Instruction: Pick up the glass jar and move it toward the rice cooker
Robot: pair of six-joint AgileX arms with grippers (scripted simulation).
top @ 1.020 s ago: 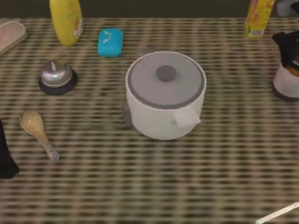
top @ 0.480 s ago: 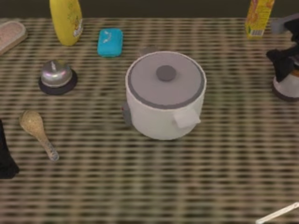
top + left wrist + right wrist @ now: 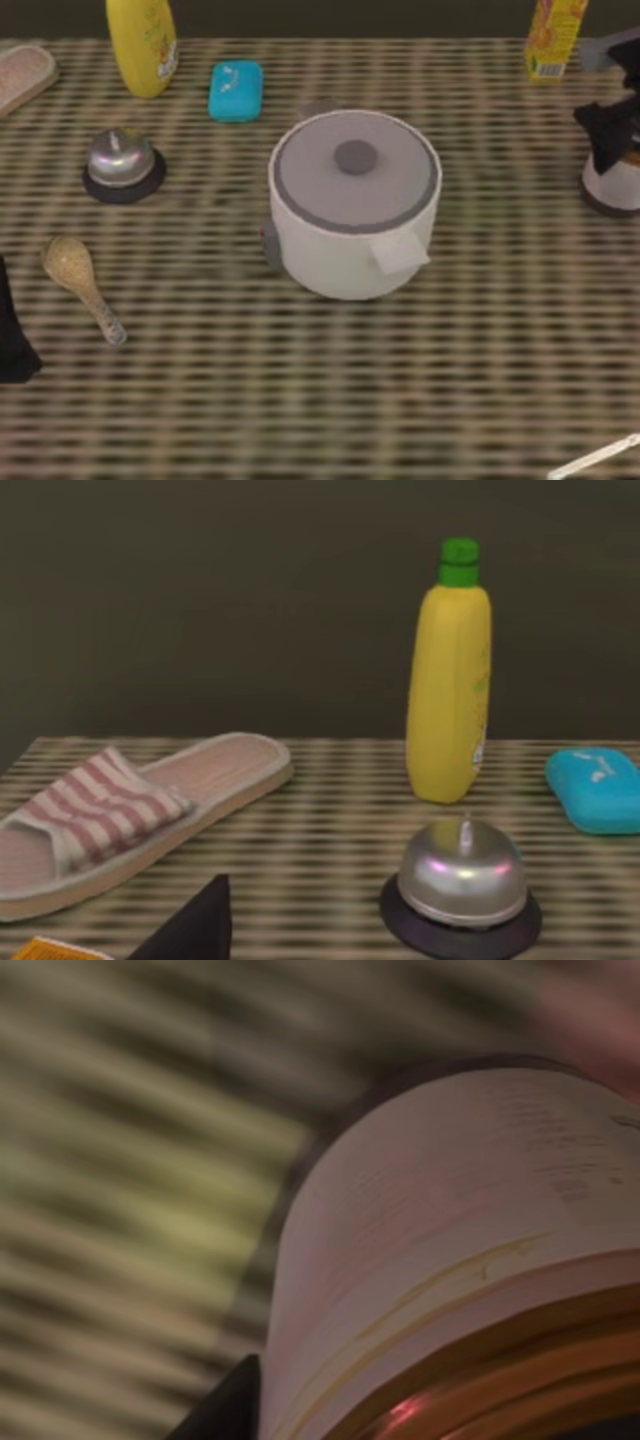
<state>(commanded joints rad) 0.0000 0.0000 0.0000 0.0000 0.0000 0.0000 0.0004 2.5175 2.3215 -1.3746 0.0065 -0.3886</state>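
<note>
My right gripper point(image 3: 612, 135) is already down at the glass jar point(image 3: 613, 186), with its fingers around it, well apart from the rice cooker point(image 3: 354, 203); unsure whether my fingers are clenched, I should close them around its label.

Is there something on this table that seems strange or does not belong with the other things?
Yes: a striped slipper lies at the table's far left corner, odd among kitchen things like the rice cooker, yellow bottle and bell. Nothing is spilled or tipped over. The glass jar stands upright at the right edge between the right gripper's fingers.
</note>
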